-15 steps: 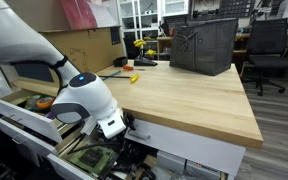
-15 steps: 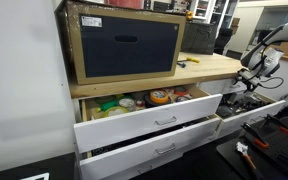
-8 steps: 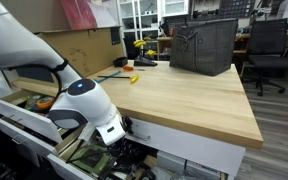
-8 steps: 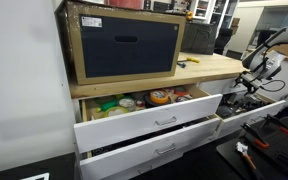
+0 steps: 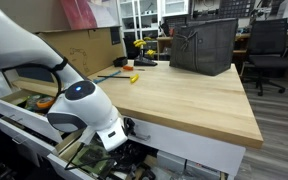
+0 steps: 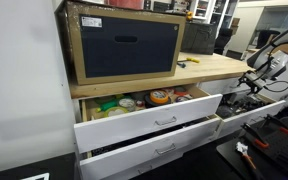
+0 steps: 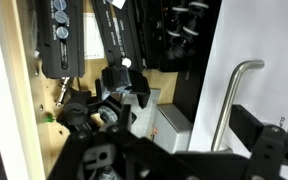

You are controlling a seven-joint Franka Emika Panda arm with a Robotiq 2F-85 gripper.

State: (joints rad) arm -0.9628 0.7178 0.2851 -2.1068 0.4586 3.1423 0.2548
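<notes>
Released tool above an open drawer at the desk front

We saw the tool (image 5: 119, 150) hanging with its jaws spread wide and grasping nothing, held above the open drawer (image 5: 76, 152) below the front edge of the wooden desk (image 5: 184, 95), at about seven o'clock from the middle of the desktop. In the wrist view a jumble of dark tools (image 7: 114, 85) lay on the drawer's wooden floor right under the tool, with a bent metal handle (image 7: 229, 100) on a white panel at three o'clock of it and a small green bit (image 7: 46, 115) at nine o'clock. The tool did not touch any of the jumble. On the desktop a black bin (image 5: 204, 45) stood at one o'clock, and a yellow tool (image 5: 134, 78) lay at eleven o'clock, both well apart from the drawer.
</notes>
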